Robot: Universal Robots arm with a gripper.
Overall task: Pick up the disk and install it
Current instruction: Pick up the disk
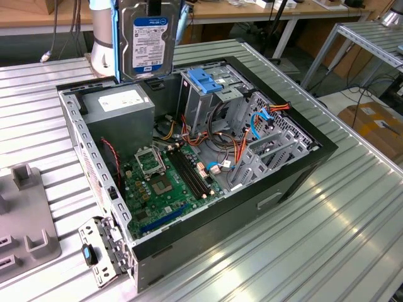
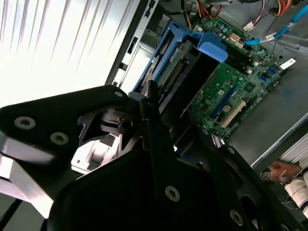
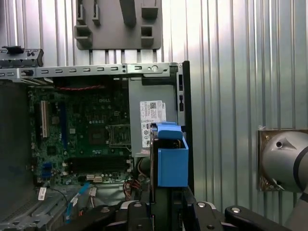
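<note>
The disk (image 1: 150,41), a silver hard drive with a white-and-blue label in a light-blue side frame, hangs upright above the back edge of the open computer case (image 1: 283,182). My gripper (image 1: 154,6) is shut on its top edge. In the first wrist view the disk (image 3: 171,161) points edge-on down toward the case, just outside the power supply corner, with the gripper (image 3: 166,211) closed around it. In the second wrist view the black fingers (image 2: 150,113) clamp the disk (image 2: 190,65).
Inside the case lie the green motherboard (image 1: 167,182), the grey power supply box (image 1: 119,110) and a tall metal drive cage with a blue latch (image 1: 204,78), with loose cables around it. A grey fixture (image 1: 25,214) sits on the ribbed metal table at the exterior view's left.
</note>
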